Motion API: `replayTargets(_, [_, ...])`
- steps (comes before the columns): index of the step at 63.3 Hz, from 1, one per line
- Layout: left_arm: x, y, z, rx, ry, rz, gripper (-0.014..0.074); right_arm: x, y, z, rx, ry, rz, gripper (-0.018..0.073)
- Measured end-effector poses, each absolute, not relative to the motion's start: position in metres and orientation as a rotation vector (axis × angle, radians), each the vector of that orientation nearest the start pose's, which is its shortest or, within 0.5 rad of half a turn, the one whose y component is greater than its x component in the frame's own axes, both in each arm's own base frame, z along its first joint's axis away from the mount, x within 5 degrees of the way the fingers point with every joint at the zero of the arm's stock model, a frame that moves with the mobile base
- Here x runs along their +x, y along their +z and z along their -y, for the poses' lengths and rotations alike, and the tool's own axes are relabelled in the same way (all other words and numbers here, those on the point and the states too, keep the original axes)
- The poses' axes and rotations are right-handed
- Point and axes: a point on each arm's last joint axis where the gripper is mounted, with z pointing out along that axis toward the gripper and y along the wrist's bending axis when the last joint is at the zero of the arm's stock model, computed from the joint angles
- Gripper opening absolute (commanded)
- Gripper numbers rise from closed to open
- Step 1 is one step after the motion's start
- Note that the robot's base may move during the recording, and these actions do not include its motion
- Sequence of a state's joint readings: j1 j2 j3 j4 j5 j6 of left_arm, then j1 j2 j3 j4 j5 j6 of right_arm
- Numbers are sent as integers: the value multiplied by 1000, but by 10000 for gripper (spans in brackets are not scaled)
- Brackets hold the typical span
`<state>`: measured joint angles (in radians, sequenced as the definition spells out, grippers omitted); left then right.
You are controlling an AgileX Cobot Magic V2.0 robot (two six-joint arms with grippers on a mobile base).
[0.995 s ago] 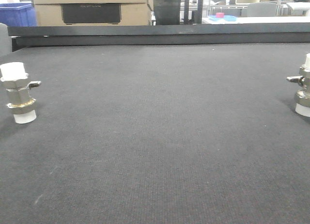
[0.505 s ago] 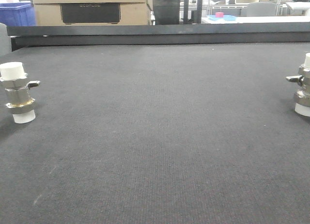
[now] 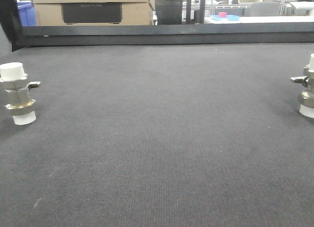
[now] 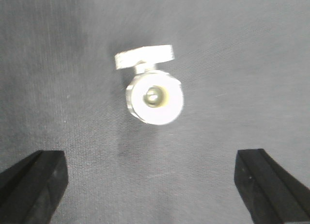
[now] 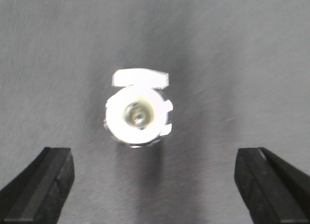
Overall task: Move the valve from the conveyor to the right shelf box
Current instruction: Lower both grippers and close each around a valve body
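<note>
Alignment for a top-down grasp likely explains why the left black claw [image 4: 152, 185] and right black claw [image 5: 152, 185] hang wide open, each over an upright white-capped silvery metal valve [image 4: 154, 98] [image 5: 139, 115] on the dark grey woven conveyor belt [image 3: 157, 138].

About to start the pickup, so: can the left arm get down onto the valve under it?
Probably yes. The left gripper is open wider than the valve, which stands upright on the conveyor just ahead of the fingers, nothing between.

No legible text — box label [image 3: 91, 13] blurred
</note>
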<state>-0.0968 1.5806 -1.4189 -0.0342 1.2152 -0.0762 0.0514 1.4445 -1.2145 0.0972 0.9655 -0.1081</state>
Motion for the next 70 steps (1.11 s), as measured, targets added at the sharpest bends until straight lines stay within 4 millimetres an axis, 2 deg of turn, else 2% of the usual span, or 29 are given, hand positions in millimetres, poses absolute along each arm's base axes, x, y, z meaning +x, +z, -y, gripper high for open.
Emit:
replayTargets(10, [327, 303, 35, 18, -77, -2923, 601, 312, 282, -25, -161, 133, -2768, 558])
replayTargets(24, [329, 299, 35, 13, -81, -2935, 601, 332, 253, -26, -168, 128, -2795, 558])
replayTargets(38, [329, 299, 35, 13, -81, -2935, 601, 341, 247, -26, -166, 120, -2761, 558])
replayTargets(54, [329, 299, 35, 13, -81, -2935, 601, 344, 248, -27, -151, 136, -2734, 558])
replayTargets(70, [329, 299, 35, 13, -81, -2935, 601, 345, 245, -27, -147, 144, -2748, 497])
